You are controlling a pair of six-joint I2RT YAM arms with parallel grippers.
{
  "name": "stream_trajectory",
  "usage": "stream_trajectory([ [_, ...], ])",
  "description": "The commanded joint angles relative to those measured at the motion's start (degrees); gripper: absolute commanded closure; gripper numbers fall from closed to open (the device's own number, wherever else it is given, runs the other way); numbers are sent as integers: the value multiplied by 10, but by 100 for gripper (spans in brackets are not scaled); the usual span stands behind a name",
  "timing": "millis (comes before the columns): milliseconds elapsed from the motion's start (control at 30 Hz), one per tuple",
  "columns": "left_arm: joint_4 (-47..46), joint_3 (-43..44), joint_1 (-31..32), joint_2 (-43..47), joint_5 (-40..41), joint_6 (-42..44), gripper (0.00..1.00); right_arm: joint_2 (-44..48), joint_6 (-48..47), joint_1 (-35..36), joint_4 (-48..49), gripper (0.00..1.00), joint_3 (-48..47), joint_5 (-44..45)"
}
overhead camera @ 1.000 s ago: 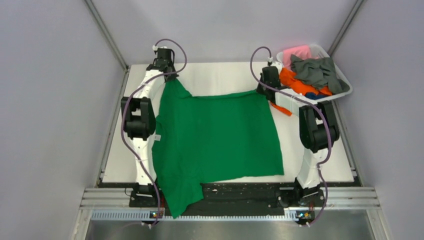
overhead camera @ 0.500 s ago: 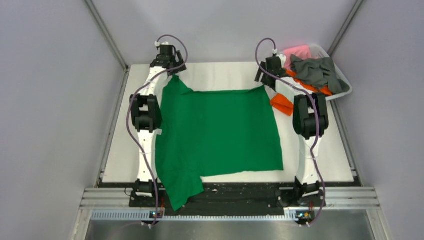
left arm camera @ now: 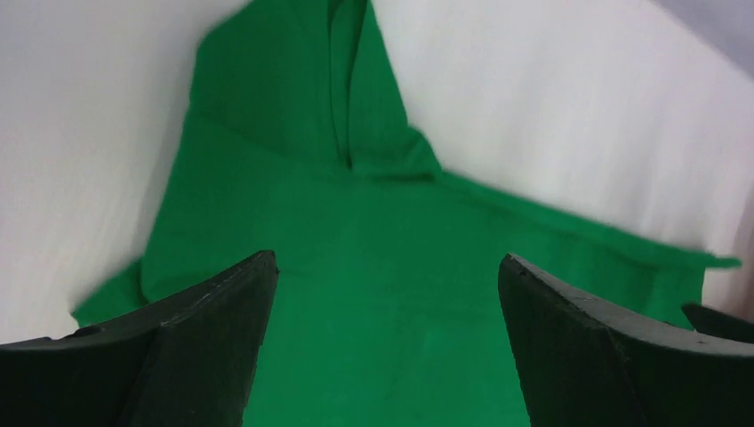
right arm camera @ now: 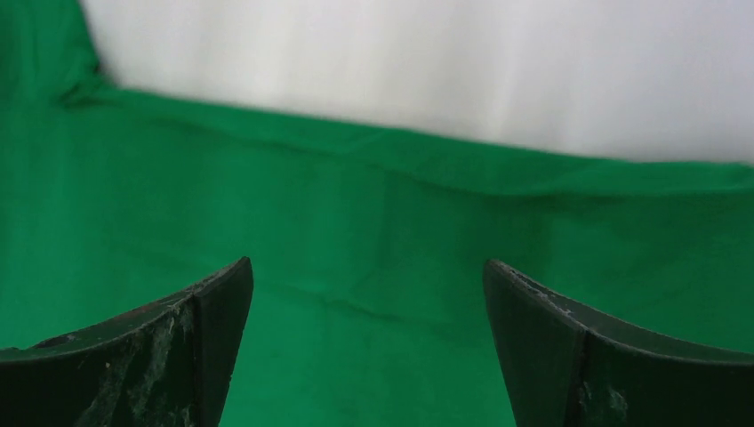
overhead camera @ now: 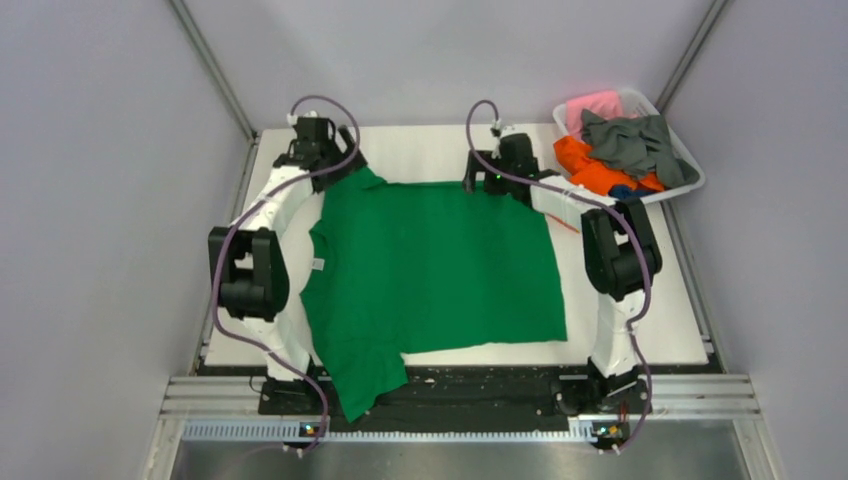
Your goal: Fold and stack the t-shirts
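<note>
A bright green t-shirt lies spread flat on the white table; one near-left part of it hangs over the front edge. My left gripper hovers open over the shirt's far-left corner. In the left wrist view it stands over green cloth with nothing between the jaws. My right gripper is open above the far hem. In the right wrist view it has only flat green cloth below. Grey, pink, orange and blue t-shirts lie heaped at the far right.
A white plastic basket at the far right corner holds the heaped shirts. Grey walls close in the table on the left, back and right. A metal rail with both arm bases runs along the near edge.
Both grippers opened and let go of the green shirt's far edge, which now lies flat. The right gripper moved left along the hem; the left arm's elbow swung outward to the left.
</note>
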State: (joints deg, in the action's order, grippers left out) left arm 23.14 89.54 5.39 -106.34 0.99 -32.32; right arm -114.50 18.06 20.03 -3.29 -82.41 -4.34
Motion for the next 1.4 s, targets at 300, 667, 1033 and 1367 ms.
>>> stream_trajectory([
  [300,-54,-178,32,9,-64,-69,1,-94,13,49,75,1,-52,7],
  [667,-10,-195,31,-33,5,-57,1,-175,10,47,135,1,-153,133],
  [1033,19,-93,32,-20,-3,-50,1,-132,-36,32,116,1,-197,149],
  [1367,23,87,31,-138,-23,-52,1,121,24,45,139,1,169,80],
])
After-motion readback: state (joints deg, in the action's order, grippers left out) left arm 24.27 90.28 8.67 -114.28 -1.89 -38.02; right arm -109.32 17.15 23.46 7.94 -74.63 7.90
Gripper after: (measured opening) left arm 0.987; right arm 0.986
